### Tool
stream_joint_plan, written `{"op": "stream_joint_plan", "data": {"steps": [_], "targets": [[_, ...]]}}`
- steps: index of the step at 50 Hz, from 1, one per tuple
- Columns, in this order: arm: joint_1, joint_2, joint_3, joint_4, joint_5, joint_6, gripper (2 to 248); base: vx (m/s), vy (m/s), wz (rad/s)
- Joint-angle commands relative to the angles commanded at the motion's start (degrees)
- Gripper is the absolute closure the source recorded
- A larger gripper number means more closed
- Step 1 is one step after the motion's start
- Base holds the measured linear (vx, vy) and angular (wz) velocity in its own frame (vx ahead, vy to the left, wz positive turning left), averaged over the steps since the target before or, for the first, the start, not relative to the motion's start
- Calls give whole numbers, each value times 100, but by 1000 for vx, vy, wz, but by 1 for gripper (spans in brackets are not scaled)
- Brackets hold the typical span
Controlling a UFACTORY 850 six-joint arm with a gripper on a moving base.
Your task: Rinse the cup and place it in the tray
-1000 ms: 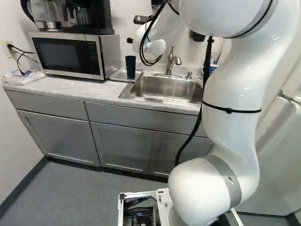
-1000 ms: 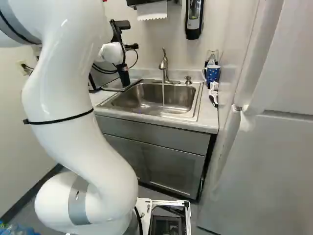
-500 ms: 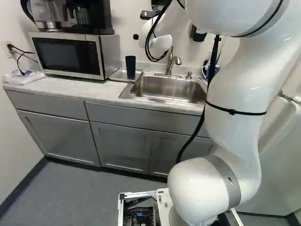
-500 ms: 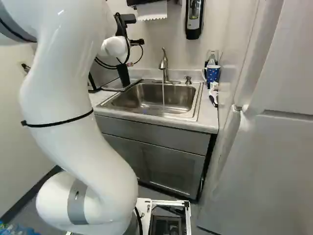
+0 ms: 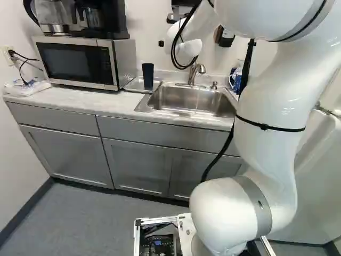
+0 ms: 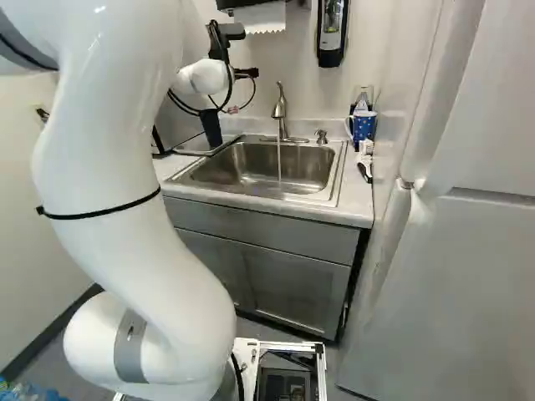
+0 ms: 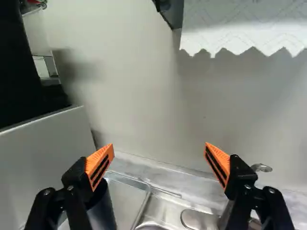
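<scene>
"Orange pads [image 7: 99,155] on the tool [image 6: 246,73]. State?"

"Released: two fingers set wide apart, wrist view."

"Dark cup [image 5: 147,77], position?"

"Upright in the metal tray [image 5: 133,85] on the counter [image 5: 80,100], ten o'clock from the sink [image 5: 181,98], left base view. Wrist view: cup partly behind one finger."

"Water [image 6: 279,160]?"

"Running. Thin stream from the faucet [image 6: 280,107], about twelve o'clock on the sink, right base view."
</scene>
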Motion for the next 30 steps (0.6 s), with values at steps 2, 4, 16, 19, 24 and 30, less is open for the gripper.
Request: {"op": "stream_joint_plan", "data": {"steps": [2, 4, 16, 19, 24, 30], "targets": [[-26, 8, -12, 0, -7, 0, 3, 0, 0, 0], [-52, 17, -25, 0, -14, 0, 3, 0, 0, 0], [-218, 60, -119, 0, -64, 0, 3, 0, 0, 0], [-257, 68, -143, 0, -80, 0, 3, 0, 0, 0], [-330, 80, -188, 0, -114, 0, 3, 0, 0, 0], [-417, 71, -256, 0, -174, 0, 3, 0, 0, 0]]}}
